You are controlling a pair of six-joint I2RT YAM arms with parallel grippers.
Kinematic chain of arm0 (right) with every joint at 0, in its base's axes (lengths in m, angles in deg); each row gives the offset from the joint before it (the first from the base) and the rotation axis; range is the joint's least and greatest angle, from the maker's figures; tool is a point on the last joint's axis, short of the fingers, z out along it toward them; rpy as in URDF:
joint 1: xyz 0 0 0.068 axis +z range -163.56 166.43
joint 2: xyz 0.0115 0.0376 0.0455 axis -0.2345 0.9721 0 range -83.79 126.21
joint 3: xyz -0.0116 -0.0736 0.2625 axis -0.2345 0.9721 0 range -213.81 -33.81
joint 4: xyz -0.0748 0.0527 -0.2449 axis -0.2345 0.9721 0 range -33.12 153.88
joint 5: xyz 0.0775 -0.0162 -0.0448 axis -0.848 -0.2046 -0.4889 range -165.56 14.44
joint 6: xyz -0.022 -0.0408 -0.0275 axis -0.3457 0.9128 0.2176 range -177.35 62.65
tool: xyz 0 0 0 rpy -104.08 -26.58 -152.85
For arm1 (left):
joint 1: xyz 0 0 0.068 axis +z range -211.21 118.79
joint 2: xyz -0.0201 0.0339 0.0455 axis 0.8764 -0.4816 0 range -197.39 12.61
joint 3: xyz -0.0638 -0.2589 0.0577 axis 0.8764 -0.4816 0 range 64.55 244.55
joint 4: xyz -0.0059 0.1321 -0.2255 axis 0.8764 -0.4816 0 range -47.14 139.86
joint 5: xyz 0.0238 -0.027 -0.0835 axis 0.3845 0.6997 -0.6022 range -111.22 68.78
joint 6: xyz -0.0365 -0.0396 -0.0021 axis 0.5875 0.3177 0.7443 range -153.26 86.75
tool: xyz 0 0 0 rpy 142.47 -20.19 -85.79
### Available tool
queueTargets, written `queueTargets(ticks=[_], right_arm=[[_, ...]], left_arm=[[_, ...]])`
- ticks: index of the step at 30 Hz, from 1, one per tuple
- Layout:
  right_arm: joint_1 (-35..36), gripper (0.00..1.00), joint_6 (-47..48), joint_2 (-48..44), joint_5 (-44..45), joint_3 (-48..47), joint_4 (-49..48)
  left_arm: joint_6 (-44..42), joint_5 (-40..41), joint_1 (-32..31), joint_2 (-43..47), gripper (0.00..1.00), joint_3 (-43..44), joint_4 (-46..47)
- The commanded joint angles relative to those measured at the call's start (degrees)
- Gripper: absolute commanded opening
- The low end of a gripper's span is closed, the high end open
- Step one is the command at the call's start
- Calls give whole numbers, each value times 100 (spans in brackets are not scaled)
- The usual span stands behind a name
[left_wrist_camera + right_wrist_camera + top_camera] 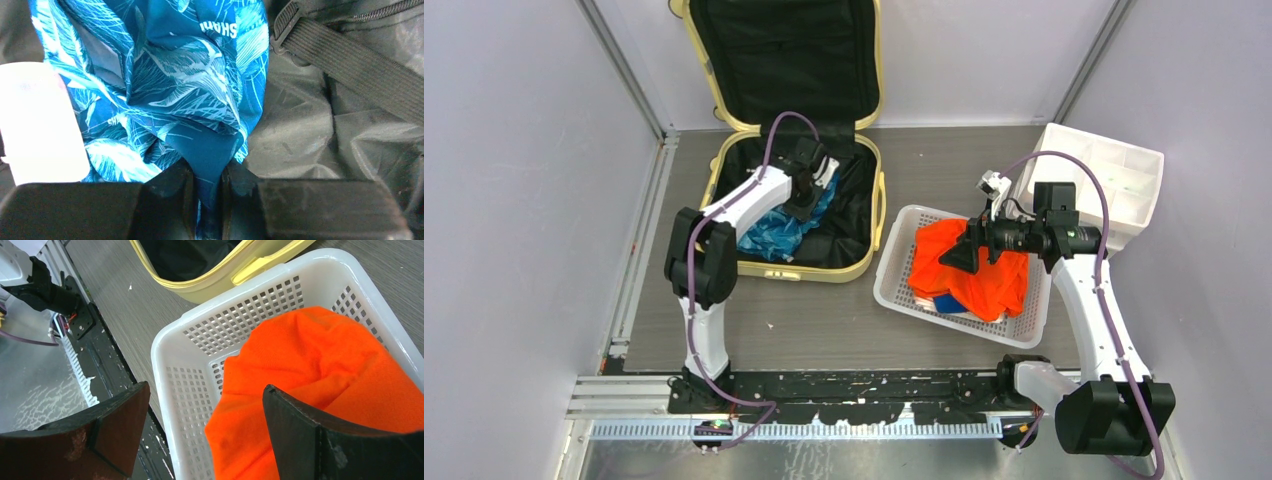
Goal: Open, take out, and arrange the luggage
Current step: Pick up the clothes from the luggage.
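Pale yellow luggage (824,272) lies open at the upper left-centre of the top view, lid up. Left gripper (207,205) pinches blue leaf-print cloth (190,85) inside it. Right gripper (205,395) hangs wide open over orange cloth (320,360) in the white basket (240,297), centre right.
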Motion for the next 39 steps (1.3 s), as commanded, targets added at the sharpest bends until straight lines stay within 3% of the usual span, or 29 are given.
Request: queueTargets(ticks=[1,11,25,30,39], right_arm=[[26,88,58,20,16,-9,-109],[26,88,77,53,35,0,-109],[26,88,98,58,41,17,-106],[26,88,106,109,-22,26,-107],[26,88,111,85,-52,43,-117]], left_arm=[[-101,117,26,370,15,330,-176],[-607,-324,119,1417,6,-31,121],[-389,-1507,486,1733,3,191,16],[-28,-2324,880,1990,2,299,193],[1596,-4183,1936,2188,0,345,1322]])
